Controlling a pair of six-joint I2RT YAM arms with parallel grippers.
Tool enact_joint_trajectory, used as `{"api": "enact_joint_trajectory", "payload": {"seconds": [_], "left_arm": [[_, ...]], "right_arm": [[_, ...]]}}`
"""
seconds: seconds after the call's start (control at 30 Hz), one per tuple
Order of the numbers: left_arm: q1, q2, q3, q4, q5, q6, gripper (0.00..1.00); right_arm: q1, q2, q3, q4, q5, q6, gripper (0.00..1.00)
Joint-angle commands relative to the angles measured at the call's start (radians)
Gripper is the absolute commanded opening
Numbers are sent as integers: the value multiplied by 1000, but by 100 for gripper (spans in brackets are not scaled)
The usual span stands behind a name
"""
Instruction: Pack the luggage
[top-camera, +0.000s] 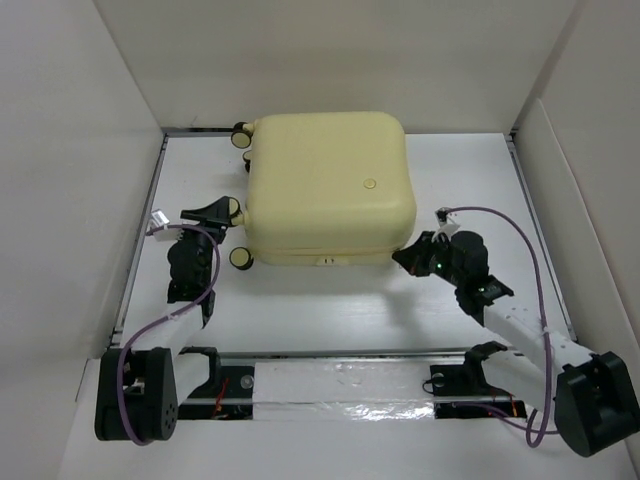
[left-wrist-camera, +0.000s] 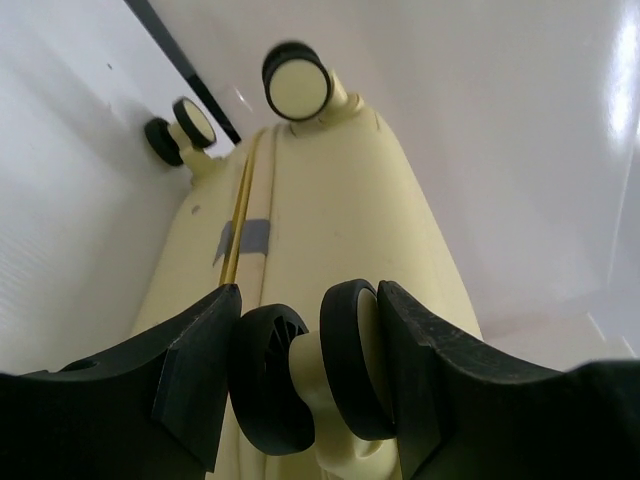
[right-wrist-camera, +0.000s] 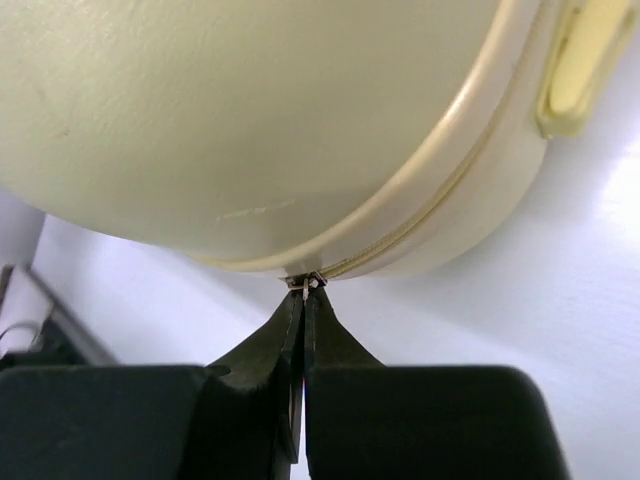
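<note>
The luggage (top-camera: 325, 185) is a pale yellow hard-shell suitcase lying flat and closed in the middle of the table. My left gripper (top-camera: 226, 212) is at its left side, with its jaws shut on a black twin wheel (left-wrist-camera: 300, 370) of the luggage (left-wrist-camera: 330, 200); a finger presses each side. My right gripper (top-camera: 408, 257) is at the near right corner. In the right wrist view it (right-wrist-camera: 303, 300) is shut on the small metal zipper pull (right-wrist-camera: 306, 283) at the seam of the shell (right-wrist-camera: 250, 120).
White walls (top-camera: 90, 200) enclose the table on the left, back and right. Other luggage wheels (top-camera: 243, 131) stick out at the left; two show in the left wrist view (left-wrist-camera: 297, 82). A metal rail (top-camera: 350, 355) and a taped strip run along the near edge.
</note>
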Motion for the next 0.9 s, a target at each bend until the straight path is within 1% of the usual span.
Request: {"api": "enact_joint_trajectory", "payload": {"seconds": [0.0,0.03,0.07,0.1,0.13,0.17,0.2,0.23,0.27,0.3,0.33,0.37,0.4,0.43,0.47,0.53,0.57,0.6,0.67,0.7,0.73,0.77,0.8,0.83,0.87], "left_arm": [[18,37,-36,-11,109,158,0],[-14,52,-51,42,111,155,0],[-46,82,-52,49,96,157,0],[-112,104,-51,73,74,153,0],[-140,125,-60,98,71,149,0],[-166,164,-66,122,71,141,0],[-204,179,-69,153,71,135,0],[-218,192,-75,166,71,130,0],[-218,204,-80,173,71,130,0],[-230,201,-86,178,72,127,0],[-250,195,-103,192,75,126,0],[-264,180,-105,193,78,129,0],[-285,173,-103,180,77,135,0],[-337,167,-94,170,71,141,0],[-367,153,-89,164,71,150,0],[-434,140,-63,140,27,164,0],[-494,123,-53,120,13,181,0],[-512,109,-43,107,6,186,0],[-543,56,-33,78,3,196,0],[-543,28,-28,46,3,207,0],[-543,-3,-36,2,-3,215,0],[-543,-78,-39,-32,-15,224,0],[-505,-119,-42,-110,-29,236,0],[-481,-156,-54,-126,-14,239,0],[-461,-220,-62,-138,9,241,0]], "right_arm": [[75,-13,76,273,-41,45,0],[177,19,49,324,11,71,0],[289,63,59,364,89,83,0],[482,184,91,393,234,93,0],[541,250,172,407,278,91,0],[571,312,203,445,260,91,0],[562,388,222,523,227,97,0],[529,398,229,548,196,111,0],[481,391,208,568,150,126,0],[431,337,193,558,148,127,0],[342,304,183,529,153,120,0],[318,276,195,489,163,88,0],[318,260,215,410,170,73,0],[359,268,240,382,180,58,0],[404,289,260,374,221,41,0],[502,364,343,371,256,30,0],[578,462,376,369,268,21,0],[606,504,434,360,274,15,0],[642,556,476,316,308,-25,0],[642,547,488,250,325,-39,0],[642,524,483,222,347,-48,0],[633,491,464,196,386,-68,0],[570,398,440,155,383,-73,0],[526,342,409,147,372,-74,0],[480,287,341,144,321,-67,0]]}}
